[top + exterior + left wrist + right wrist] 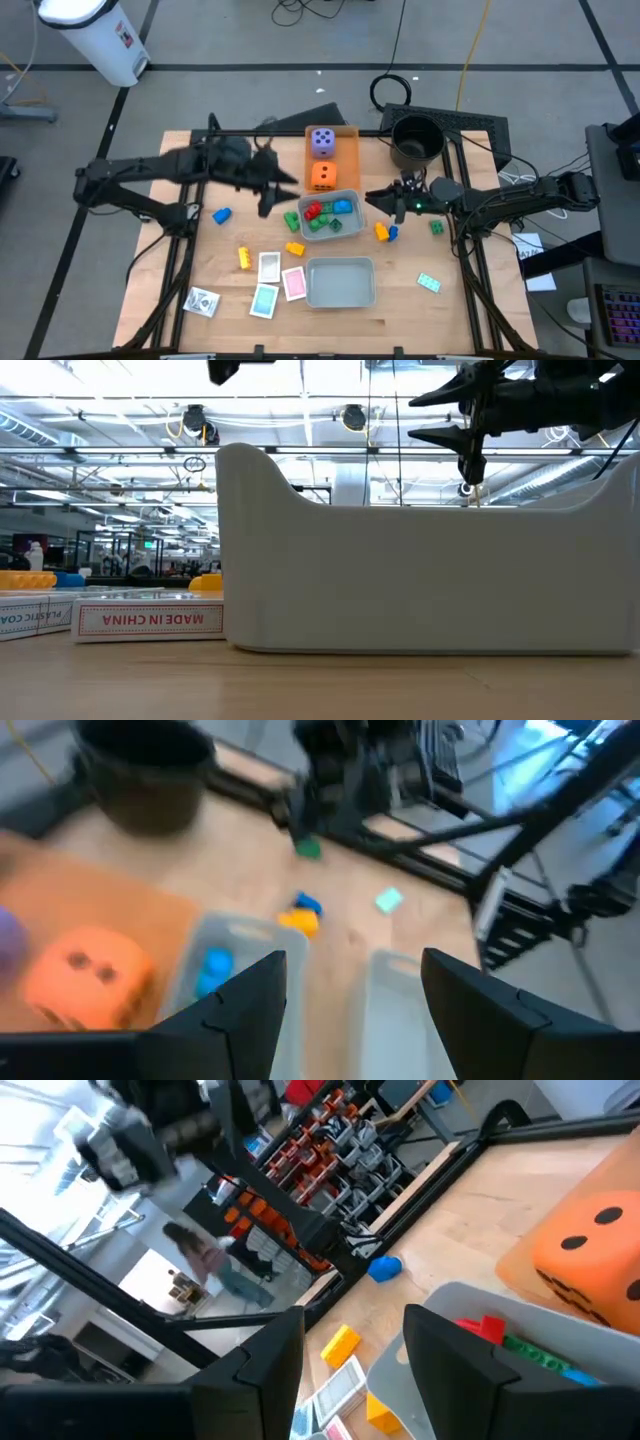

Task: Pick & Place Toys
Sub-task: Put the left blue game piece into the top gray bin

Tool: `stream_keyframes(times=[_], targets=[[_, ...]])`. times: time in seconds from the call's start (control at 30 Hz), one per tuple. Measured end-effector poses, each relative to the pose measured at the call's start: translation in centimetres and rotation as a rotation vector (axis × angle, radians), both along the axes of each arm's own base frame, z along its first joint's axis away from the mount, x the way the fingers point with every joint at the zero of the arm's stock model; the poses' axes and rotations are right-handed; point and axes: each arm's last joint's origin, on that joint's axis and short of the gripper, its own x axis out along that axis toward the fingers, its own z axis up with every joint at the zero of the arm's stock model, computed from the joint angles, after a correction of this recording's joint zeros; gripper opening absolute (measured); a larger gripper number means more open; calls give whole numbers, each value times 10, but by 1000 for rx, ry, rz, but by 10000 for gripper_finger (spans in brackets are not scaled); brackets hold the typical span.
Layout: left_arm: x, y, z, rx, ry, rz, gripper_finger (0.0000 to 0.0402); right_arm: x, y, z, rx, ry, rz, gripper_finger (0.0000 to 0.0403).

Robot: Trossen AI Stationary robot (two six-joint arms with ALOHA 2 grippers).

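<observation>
Left to right on the surface [200, 340]: white card [201, 301] near the front-left corner, blue brick [221, 215] lying alone further back, yellow brick [244, 258], then three cards close together, white one [269, 266], teal card [264, 300], pink card [294, 283]. Left pincer [283, 191] hangs above the surface beside the filled grey tray [352, 227], fingers apart, nothing between them. That tray holds red, green and blue bricks [324, 213]; a yellow brick [295, 248] sits just outside its front-left corner. Behind it, flat orange tray [345, 135] carries the purple die [322, 141] and orange die [323, 176], orange one nearer the grey tray. Second grey tray [340, 283] sits in front, looks bare inside. Right pincer [378, 198] hovers just right of the filled tray, fingers spread, carrying nothing. Right of it: a yellow-and-blue brick pair [385, 232] touching, green brick [438, 227], teal piece [428, 282] nearer the front. Black pot [416, 139] at the back right.
</observation>
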Motion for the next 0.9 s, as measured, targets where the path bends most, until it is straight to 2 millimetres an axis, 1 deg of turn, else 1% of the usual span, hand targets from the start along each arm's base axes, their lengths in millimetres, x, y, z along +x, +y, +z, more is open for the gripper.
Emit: stream_keyframes(times=[0.1, 0.2, 0.3, 0.4, 0.5, 0.6, 0.77, 0.9], targets=[[-5, -15, -28, -71, 53, 3, 234, 0, 0, 2, 29, -22, -26, 166], [-14, -28, -50, -103, 148, 37, 234, 0, 0, 6, 69, -69, -70, 166], [-27, -37, -68, -97, 292, 98, 234, -1, 2, 10, 79, -122, -106, 166], [-42, -43, -82, -65, 488, 151, 234, -1, 4, 12, 79, -140, -110, 166], [-60, -45, -92, -71, 687, 213, 234, -1, 7, 12, 79, -137, -96, 166], [-76, -43, -98, -55, 851, 302, 234, 1, 9, 9, 77, -118, -85, 166], [-94, -33, -101, 62, 1001, 461, 234, 9, 11, -2, 85, -64, -76, 166], [-100, -23, -105, 32, 1089, 496, 234, 15, 12, -11, 126, -25, -77, 166]])
